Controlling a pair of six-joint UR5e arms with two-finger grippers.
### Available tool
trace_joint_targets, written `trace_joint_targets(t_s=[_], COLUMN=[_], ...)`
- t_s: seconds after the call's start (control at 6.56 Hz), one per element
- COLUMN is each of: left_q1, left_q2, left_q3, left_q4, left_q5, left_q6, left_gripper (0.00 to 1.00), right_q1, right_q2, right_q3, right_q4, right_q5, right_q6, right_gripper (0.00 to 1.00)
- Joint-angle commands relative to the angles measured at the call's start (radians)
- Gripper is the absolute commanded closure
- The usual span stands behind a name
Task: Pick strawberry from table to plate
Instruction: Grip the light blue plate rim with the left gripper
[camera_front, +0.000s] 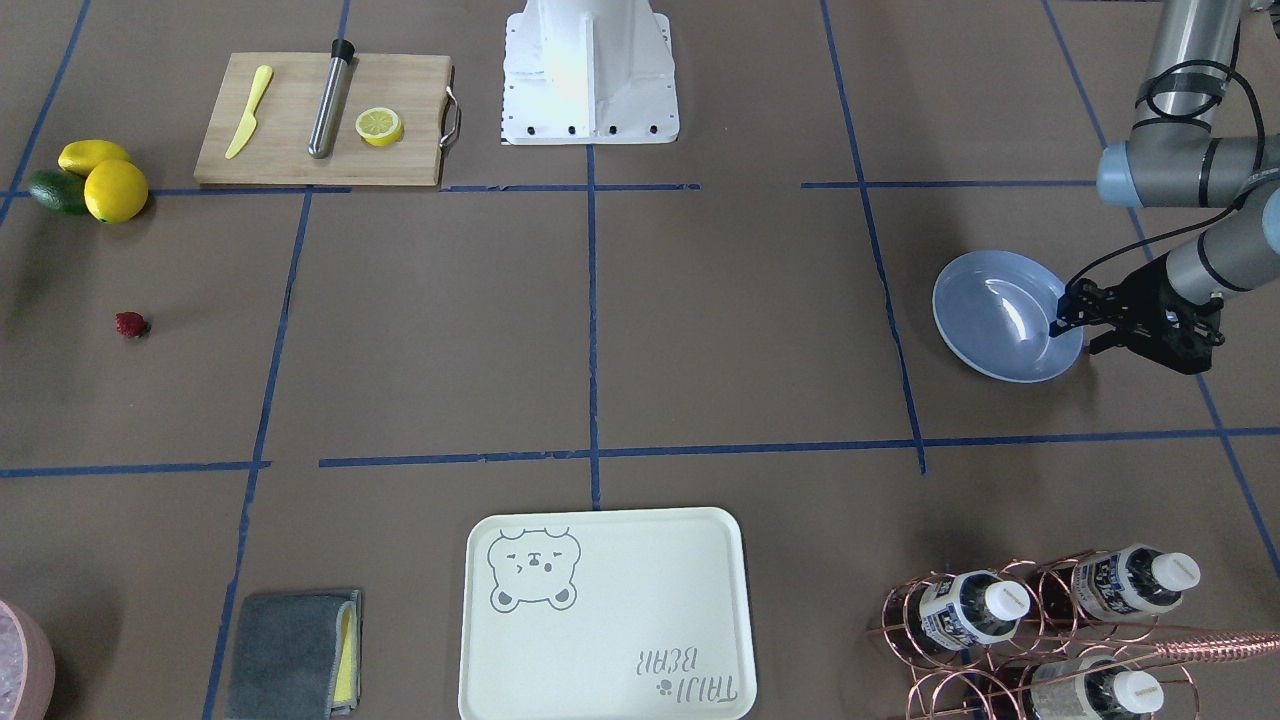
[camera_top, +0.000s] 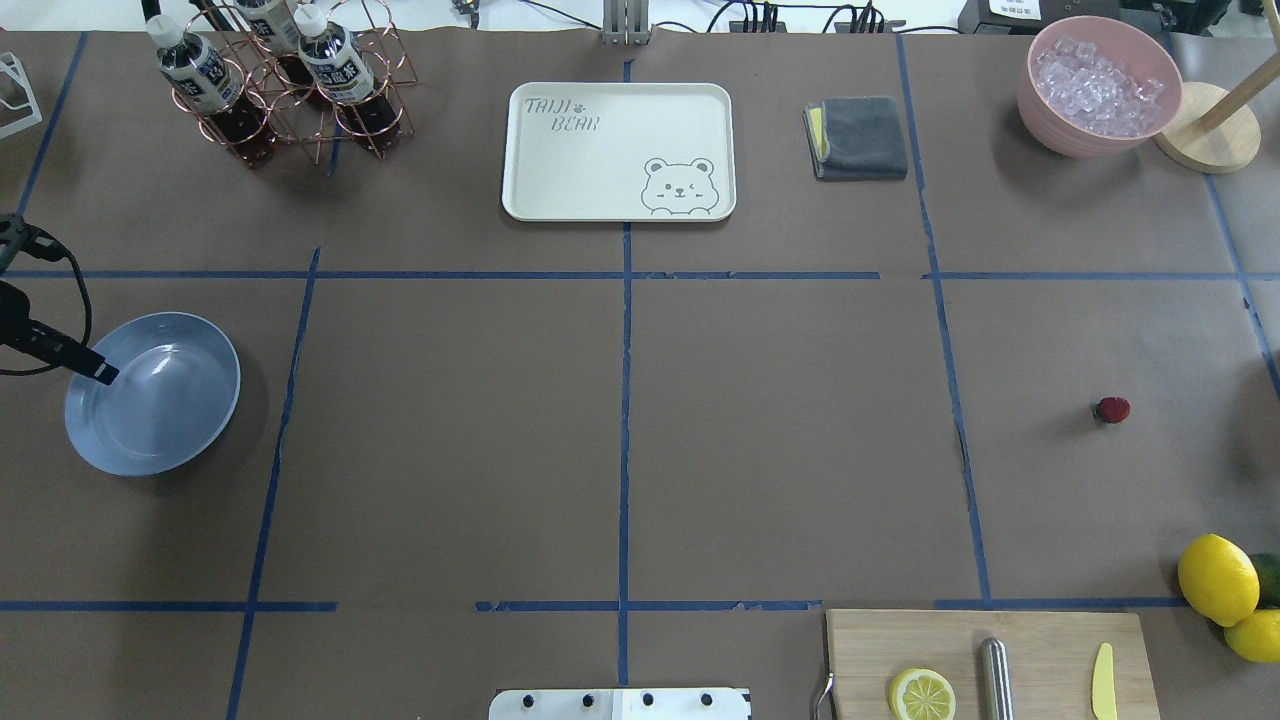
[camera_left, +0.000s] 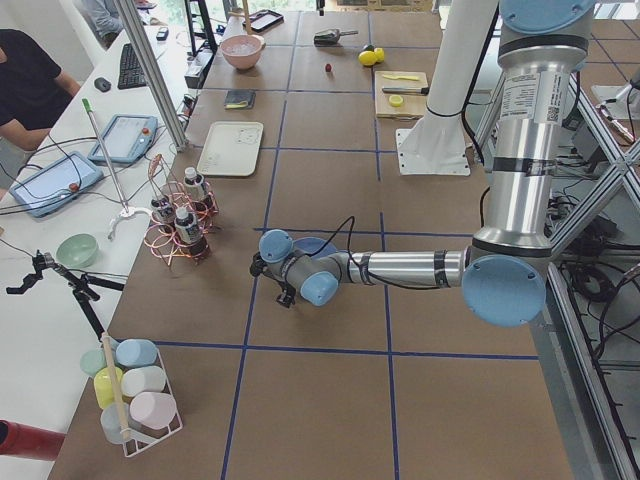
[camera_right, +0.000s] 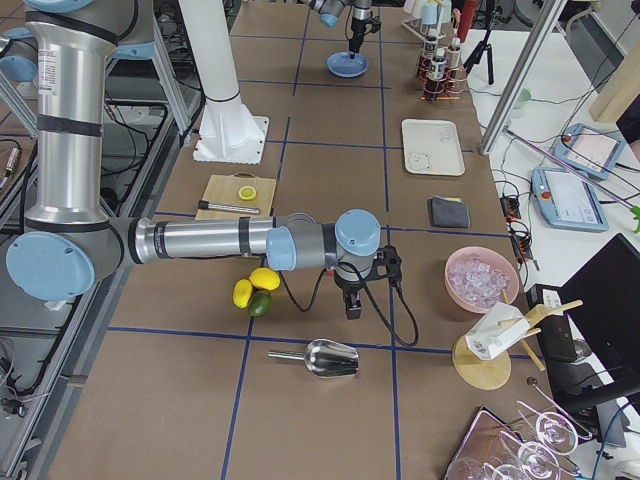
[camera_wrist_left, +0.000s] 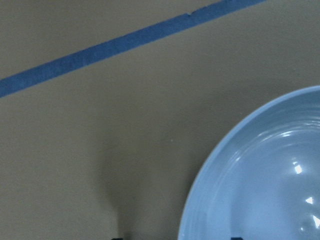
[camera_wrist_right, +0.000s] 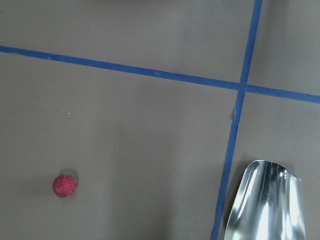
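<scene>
Strawberry (camera_front: 131, 324) tiny, roundish: off-centre pinch likely rolls it. Right gripper (camera_right: 352, 306) wide open. Left gripper (camera_front: 1072, 325) spread astride plate (camera_front: 985, 300) rim, may nudge it.

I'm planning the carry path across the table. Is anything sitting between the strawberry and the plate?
Nothing visible does. The strawberry lies on the robot's right side, the plate far on its left, and only bare table with tape lines lies between. The left gripper sits at the plate's far rim, off that path.
</scene>
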Motion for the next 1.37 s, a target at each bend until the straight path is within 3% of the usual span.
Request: trace_joint_targets(t_s=[0.0,0.3,0.46,0.76,0.91,1.22], left_q1=[0.001,0.001,0.002,0.146,0.241,0.442], left_q2=[0.000,-0.013,-0.065,-0.232,-0.306,-0.447], left_q3=[-0.035,-0.147,-0.188,-0.210,-0.201,-0.180], left_q4=[0.000,-0.002,-0.002,-0.015,-0.015,-0.015], left_q5=[-0.011,-0.083,-0.092,-0.091,-0.054,0.206], left_q6=[-0.018,-0.232,-0.379,-0.708,-0.848,-1.030], left_gripper=[1.00,1.00,1.00,1.00,1.00,1.00], right_q1=[0.000,0.000,0.000,-0.002,-0.002,-0.006], right_q2=[0.000,0.000,0.000,0.005,0.008,0.011], right_q3=[0.005,0.008,0.010,0.012,0.012,0.013], right_q4=[0.000,0.000,0.002,0.002,0.002,0.002], right_q5=[0.002,0.060,0.062,0.062,0.064,0.064], right_q6=[0.002,0.002,0.002,0.002,0.000,0.000], right_gripper=[0.00,0.00,0.00,0.00,0.00,0.00])
